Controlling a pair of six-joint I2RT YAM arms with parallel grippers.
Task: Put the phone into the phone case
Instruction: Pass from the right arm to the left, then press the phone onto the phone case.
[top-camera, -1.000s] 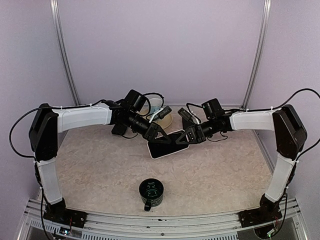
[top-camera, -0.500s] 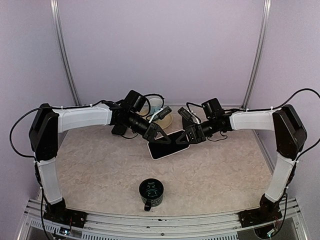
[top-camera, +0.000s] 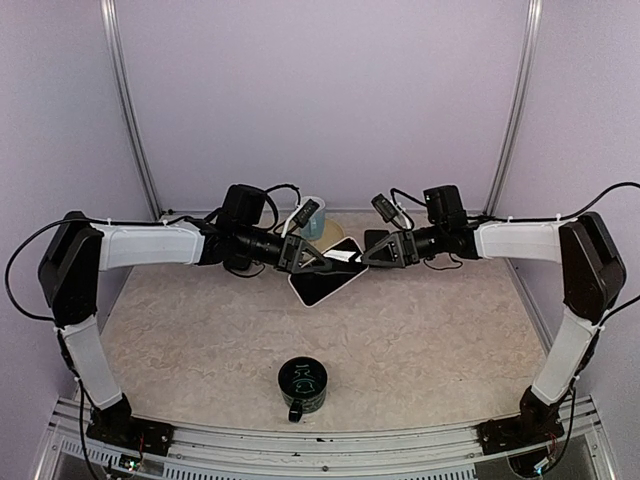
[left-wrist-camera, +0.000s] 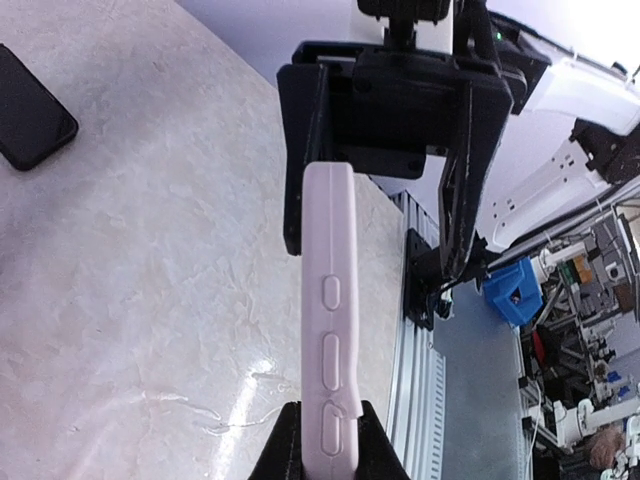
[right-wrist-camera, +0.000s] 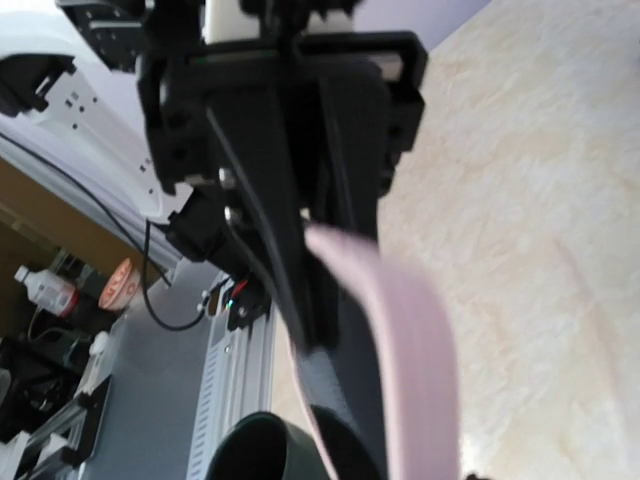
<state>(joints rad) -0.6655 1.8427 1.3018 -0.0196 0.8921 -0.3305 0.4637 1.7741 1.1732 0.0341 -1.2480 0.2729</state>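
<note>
Gripping, left side: we see the left gripper (left-wrist-camera: 328, 446) clamped on the near end of the phone case (left-wrist-camera: 328, 300), one dark finger on each flat face.
Case, material and shape: pale pink, smooth and rubbery in look. It is a thin slab seen edge-on from the left wrist, with three raised oval button covers along the rim and rounded corners. From overhead it shows a light rim around the phone's dark face.
Case, pose: held clear of the table (top-camera: 200, 320) and tilted, with its far end pointing at the other arm.
Right side: the right gripper (left-wrist-camera: 375, 200) faces the case end. Its two black, angular fingers stand spread wide with the case tip between them, and we see no clamping on it.
Phone: the phone (left-wrist-camera: 30, 110) sits in the case, held up with it by the left gripper. On the table is a separate matt black slab with rounded corners.
Table surface: beige, marbled and faintly glossy, with a bright glare patch in the left wrist view.
Other items: a dark, round mug (top-camera: 302, 385) stands near the front edge, and a pale container (top-camera: 312, 222) sits behind the case.
</note>
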